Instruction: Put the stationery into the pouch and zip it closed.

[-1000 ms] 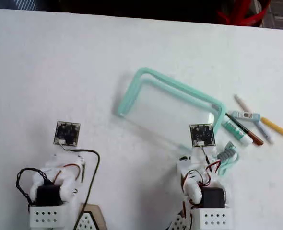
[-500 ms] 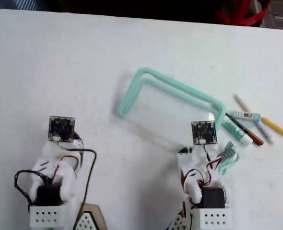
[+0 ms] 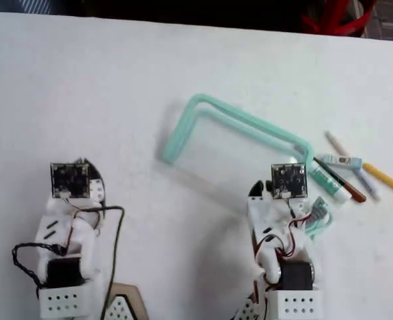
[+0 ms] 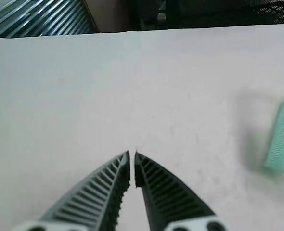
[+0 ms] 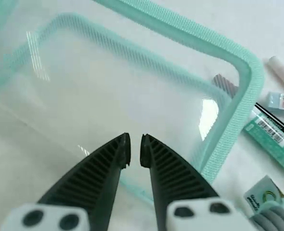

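The clear pouch (image 3: 236,153) with a teal zip edge lies flat at mid-table; its mouth looks unzipped. In the right wrist view the pouch (image 5: 132,82) is just under my right gripper (image 5: 134,143), which is slightly open and empty, its tips above the near side of the clear sheet. The right gripper (image 3: 262,187) stands at the pouch's near right corner. Stationery lies right of the pouch: a green-white tube (image 3: 328,183), a dark pen (image 3: 346,185), a yellow pen (image 3: 386,180). My left gripper (image 4: 131,157) is shut over bare table, left of the pouch's teal corner (image 4: 282,137).
A correction tape lies beside the right arm's wrist. The left arm (image 3: 66,220) stands at the near left with bare white table (image 3: 83,87) around and beyond it. A beige pen (image 5: 282,72) and the tube (image 5: 272,134) lie past the pouch's right edge.
The left arm has swung left and stretched a little farther out. The right arm has shifted slightly right and forward over the pouch's near corner. The pouch and stationery have not moved.
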Robot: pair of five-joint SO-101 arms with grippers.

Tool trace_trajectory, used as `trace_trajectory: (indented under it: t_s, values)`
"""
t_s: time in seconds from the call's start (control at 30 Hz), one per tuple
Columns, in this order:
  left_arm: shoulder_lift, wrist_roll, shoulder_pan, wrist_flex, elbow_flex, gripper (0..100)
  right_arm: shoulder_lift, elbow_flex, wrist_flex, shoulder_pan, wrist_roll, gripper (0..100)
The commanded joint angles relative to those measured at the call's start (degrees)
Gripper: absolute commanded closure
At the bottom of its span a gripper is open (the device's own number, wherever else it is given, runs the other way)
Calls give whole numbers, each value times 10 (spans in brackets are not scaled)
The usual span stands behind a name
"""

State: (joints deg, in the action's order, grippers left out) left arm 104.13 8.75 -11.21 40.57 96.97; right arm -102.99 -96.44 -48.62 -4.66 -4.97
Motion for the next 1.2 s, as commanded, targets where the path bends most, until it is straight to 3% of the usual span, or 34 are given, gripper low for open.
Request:
trace_trajectory:
  t_s: [0.0,0.1,0.2,0.3,0.4,0.7,0.9,1.17]
  values:
    - [4,57,0,-17,-41,807,-3,-4,129,-2,-5,946]
    - [4,64,40,-17,-63,699,-3,-4,299,-2,-6,946]
    - [4,64,88,-17,-87,703,-3,-4,384,-2,-6,946]
    - [4,64,142,-29,-105,766,-3,-4,371,1,-7,946]
    - [3,63,179,-56,-110,814,-3,-4,283,3,-7,946]
    - [-23,62,274,-88,-123,786,-3,-4,234,15,-7,946]
    - [-262,60,274,-90,-243,786,-3,-4,231,95,-3,950]
    - [-658,55,275,-84,-390,789,-3,-4,216,79,-8,947]
